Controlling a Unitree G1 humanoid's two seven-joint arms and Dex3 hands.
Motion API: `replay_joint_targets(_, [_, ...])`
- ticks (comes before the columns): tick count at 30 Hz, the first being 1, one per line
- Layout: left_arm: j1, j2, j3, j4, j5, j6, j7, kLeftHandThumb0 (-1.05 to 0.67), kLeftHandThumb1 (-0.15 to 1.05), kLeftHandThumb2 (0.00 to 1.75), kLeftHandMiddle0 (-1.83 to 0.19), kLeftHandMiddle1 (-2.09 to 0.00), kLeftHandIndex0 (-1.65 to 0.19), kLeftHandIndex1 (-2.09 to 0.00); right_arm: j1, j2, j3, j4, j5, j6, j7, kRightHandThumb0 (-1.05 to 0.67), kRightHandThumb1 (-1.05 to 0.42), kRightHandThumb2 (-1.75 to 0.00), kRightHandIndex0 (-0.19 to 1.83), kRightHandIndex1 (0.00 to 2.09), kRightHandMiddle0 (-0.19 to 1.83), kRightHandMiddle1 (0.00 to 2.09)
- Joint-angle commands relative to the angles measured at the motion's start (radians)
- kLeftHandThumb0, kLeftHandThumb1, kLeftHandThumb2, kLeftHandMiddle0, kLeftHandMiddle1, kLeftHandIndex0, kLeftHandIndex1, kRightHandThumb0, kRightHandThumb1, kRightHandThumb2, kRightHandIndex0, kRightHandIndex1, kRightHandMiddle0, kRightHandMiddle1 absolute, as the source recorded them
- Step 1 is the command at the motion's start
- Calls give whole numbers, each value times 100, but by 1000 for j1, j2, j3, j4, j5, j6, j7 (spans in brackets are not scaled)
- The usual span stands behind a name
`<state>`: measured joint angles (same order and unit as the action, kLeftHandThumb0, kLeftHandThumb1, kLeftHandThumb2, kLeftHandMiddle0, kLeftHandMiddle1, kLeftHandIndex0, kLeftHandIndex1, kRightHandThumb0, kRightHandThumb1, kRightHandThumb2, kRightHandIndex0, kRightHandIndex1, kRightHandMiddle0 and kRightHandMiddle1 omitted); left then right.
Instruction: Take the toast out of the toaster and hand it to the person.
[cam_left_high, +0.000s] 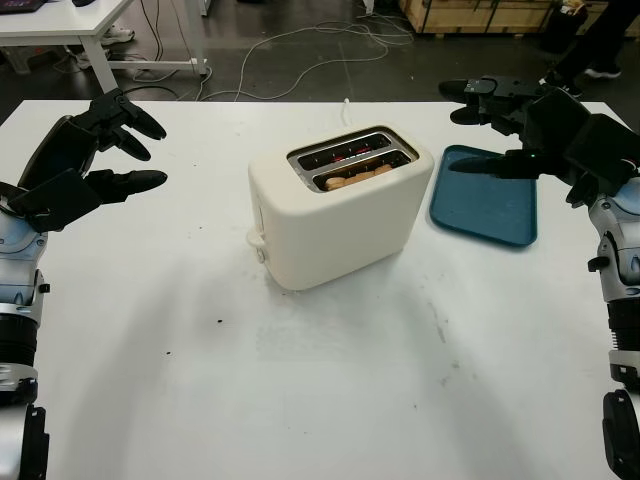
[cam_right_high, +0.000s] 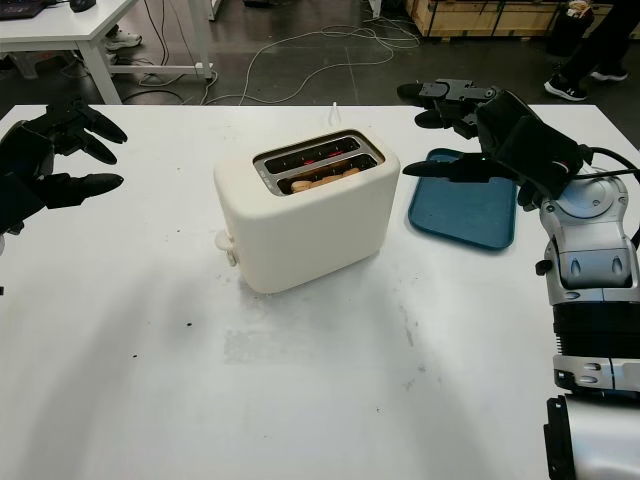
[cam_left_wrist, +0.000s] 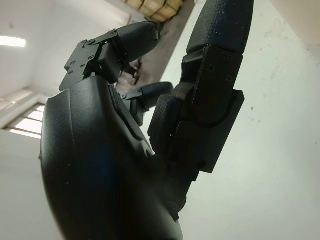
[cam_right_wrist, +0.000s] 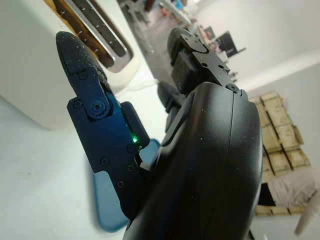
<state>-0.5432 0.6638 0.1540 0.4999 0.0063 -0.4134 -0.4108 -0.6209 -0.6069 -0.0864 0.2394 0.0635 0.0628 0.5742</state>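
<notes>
Here's the cream toaster (cam_left_high: 335, 205) sitting at the middle of the white table (cam_left_high: 330, 390), turned a little on the diagonal, and the toast (cam_left_high: 358, 177) is down in the slot nearer the robot, its browned top edge visible just below the rim; the farther slot glows red inside. From the toaster, over at about 3 o'clock, just beside it but not touching, lies a blue tray (cam_left_high: 487, 195) flat on the table. The right hand (cam_left_high: 520, 125) hangs above that tray's far edge, holding nothing, its black fingers (cam_left_high: 497, 167) stretched out toward the toaster, one low over the tray and the others higher up at around 2 o'clock. In the right wrist view the toaster (cam_right_wrist: 45, 60) and its slots sit just beyond that hand's fingertip, with the tray (cam_right_wrist: 112, 200) below. Out at 9 o'clock, well apart from the toaster, the left hand (cam_left_high: 85, 160) is raised over the table's left side, holding nothing either, fingers extended and pointing inward. Beyond the table's far edge, at 12 o'clock, cables (cam_left_high: 300, 45) trail across the dark floor, and a person's legs and shoe (cam_left_high: 600, 55) stand at the far right.
</notes>
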Motion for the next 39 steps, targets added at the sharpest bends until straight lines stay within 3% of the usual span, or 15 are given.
replay_joint_targets(1, [1,1,7,-5,-11,0,-2,-105,92,11,-22,-152,-21,-141,-5,0,-2,-13,1,8,-5,-67,-71,0,2,82,45,1])
replay_joint_targets(39, [5,0,7,-5,-13,8,1,-105,92,11,-23,-151,-21,-140,-3,-3,-5,-4,2,-12,-3,-68,-73,0,3,81,46,1])
